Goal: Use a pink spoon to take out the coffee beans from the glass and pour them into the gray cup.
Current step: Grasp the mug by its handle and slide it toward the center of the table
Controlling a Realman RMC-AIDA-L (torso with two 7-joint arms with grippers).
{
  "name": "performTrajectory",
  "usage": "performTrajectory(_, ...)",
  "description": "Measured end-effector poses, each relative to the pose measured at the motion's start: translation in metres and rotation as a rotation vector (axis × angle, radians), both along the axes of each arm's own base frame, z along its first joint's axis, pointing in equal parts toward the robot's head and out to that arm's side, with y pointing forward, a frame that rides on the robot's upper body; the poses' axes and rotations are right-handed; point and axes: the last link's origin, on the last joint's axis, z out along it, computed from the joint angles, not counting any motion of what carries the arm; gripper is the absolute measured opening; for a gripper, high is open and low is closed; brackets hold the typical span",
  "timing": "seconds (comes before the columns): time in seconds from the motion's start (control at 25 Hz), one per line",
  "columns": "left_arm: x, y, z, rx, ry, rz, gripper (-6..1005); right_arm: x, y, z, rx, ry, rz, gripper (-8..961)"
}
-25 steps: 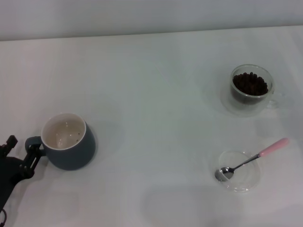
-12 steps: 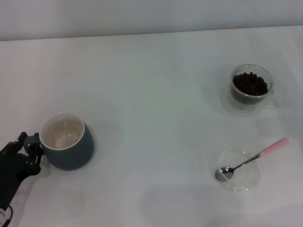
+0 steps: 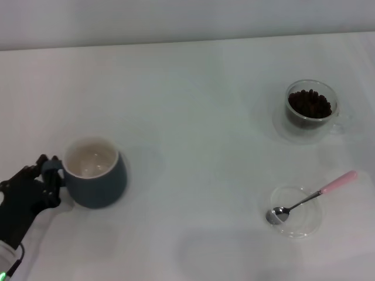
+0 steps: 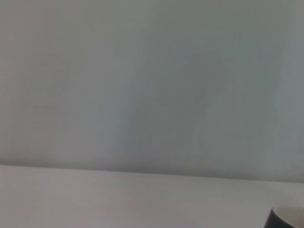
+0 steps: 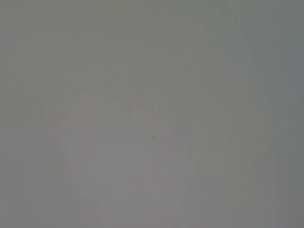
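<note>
The gray cup (image 3: 96, 175) stands on the white table at the front left, its cream inside showing; a bit of its rim shows in the left wrist view (image 4: 287, 217). My left gripper (image 3: 48, 174) is shut on the cup's loop handle from the left. The glass (image 3: 312, 124) stands at the far right, filled with coffee beans (image 3: 309, 103). The pink spoon (image 3: 313, 196) lies at the front right with its silver bowl in a flat clear saucer (image 3: 310, 225) and its pink handle end pointing back and right. My right gripper is out of view.
The white table (image 3: 193, 117) spreads between the cup and the glass. A pale wall (image 3: 176, 17) runs behind its far edge. The right wrist view shows only a plain grey surface.
My left gripper closed in on the cup's handle and took hold of it. The cup has shifted to the right with the gripper. Glass, spoon and saucer have not moved.
</note>
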Motion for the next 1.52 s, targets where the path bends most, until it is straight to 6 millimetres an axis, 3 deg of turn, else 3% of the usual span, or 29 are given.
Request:
performTrajectory(0.52,0.024,0.026,-0.018,-0.127,0.076,-0.123,164,-0.004,0.001,-0.006,-0.004,0.019,0.02,816)
performTrajectory(0.8,0.051,0.041,-0.033,-0.199,0.107,-0.231,150,-0.006,0.003,-0.006,-0.003,0.023,0.029,816)
performTrajectory(1.04,0.07,0.048,-0.042,-0.272,0.11,-0.316,147,-0.006,0.003,-0.006,-0.003,0.024,0.031,817)
performTrajectory(1.52,0.088,0.06,-0.054,-0.359,0.143,-0.373,150,-0.007,0.004,-0.006,-0.003,0.026,0.034,817)
